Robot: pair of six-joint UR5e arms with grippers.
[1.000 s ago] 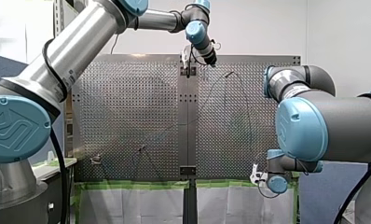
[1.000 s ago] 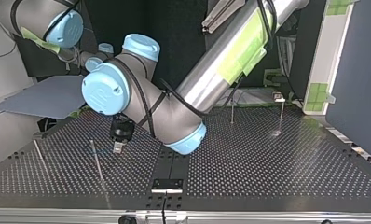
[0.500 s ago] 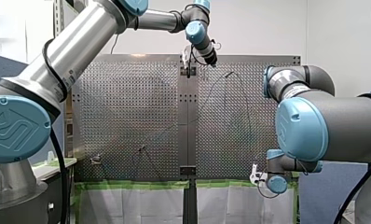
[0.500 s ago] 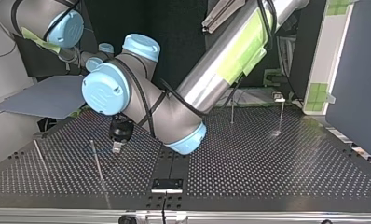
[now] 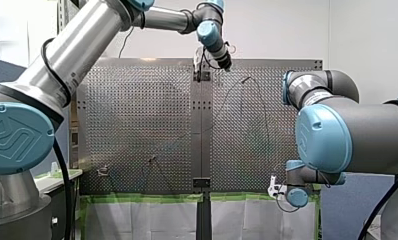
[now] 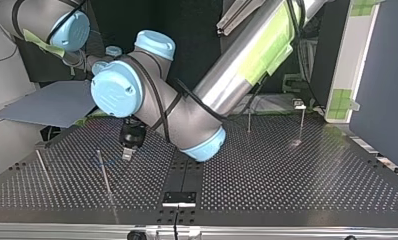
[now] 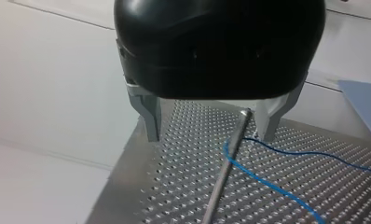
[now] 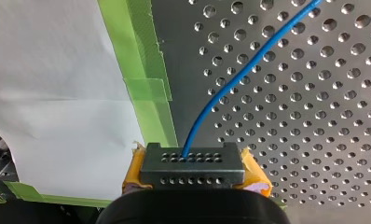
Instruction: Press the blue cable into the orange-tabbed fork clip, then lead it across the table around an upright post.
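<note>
Perforated steel table (image 5: 137, 125) fills the front view. My left arm (image 5: 77, 55) is stretched to its far edge, and my right arm (image 5: 347, 135) is folded down at its near edge, at that view's right.

My left gripper (image 7: 208, 137), black with grey metal fingers (image 7: 148, 119), hangs released: its jaws stand wide apart and grasp nothing. In its wrist view an upright post (image 7: 225, 168) rises ahead of the gripper. The post's tip shows in the gap, nearer one finger than the other.

My right gripper (image 8: 192, 163) is clenched on the blue cable (image 8: 221, 88). The cable comes out from between the yellow pads (image 8: 256, 170) and runs away over the holes, beside the green tape (image 8: 148, 93) on the table's edge.

Under my left gripper the cable makes a tight bend at the post, then trails off across the table. I cannot tell whether it passes around the post or only lies against it.
</note>
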